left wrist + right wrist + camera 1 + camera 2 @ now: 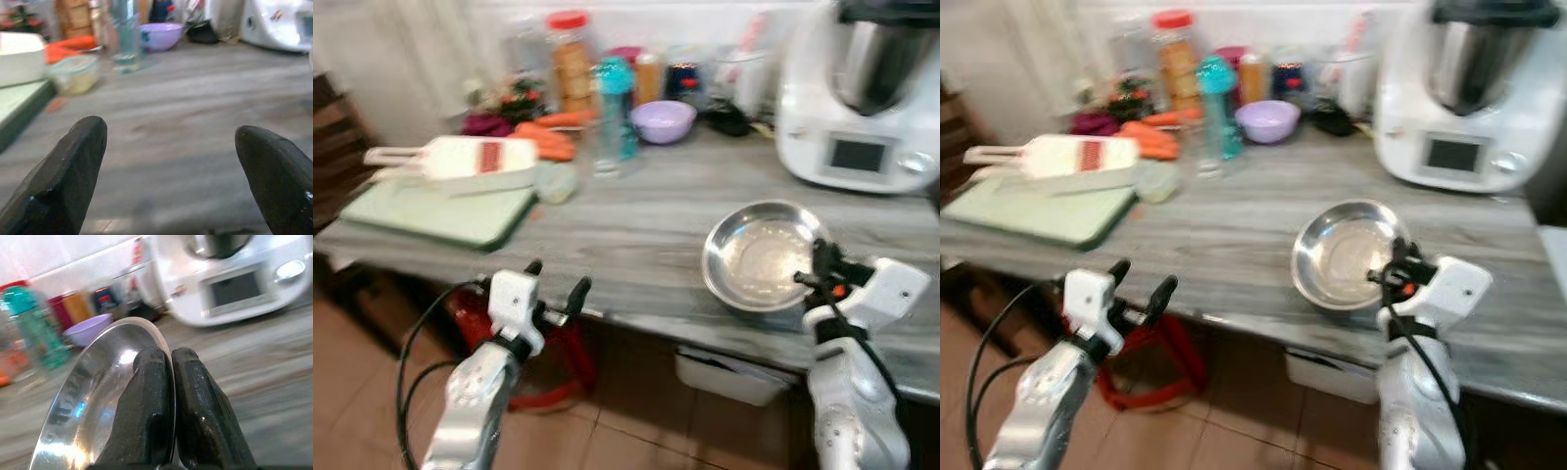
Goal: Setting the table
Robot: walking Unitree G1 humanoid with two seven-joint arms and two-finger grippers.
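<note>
A shiny steel bowl [759, 257] sits near the front edge of the grey wood-grain counter [626, 220], on the right. My right gripper [820, 264] is shut on the steel bowl's near right rim [168, 377]; in the right wrist view the rim runs between the two black fingers [149, 406]. My left gripper [556, 277] hovers open at the counter's front edge on the left, holding nothing, its fingertips [73, 161] wide apart over bare counter top.
A white kitchen machine [862, 88] stands at the back right. A lilac bowl [663, 120], teal bottle [617, 103], jars, carrots [548, 137] and a green cutting board [440, 211] with a white slicer [455, 162] fill the back and left. A red object [548, 362] sits on the tiled floor below.
</note>
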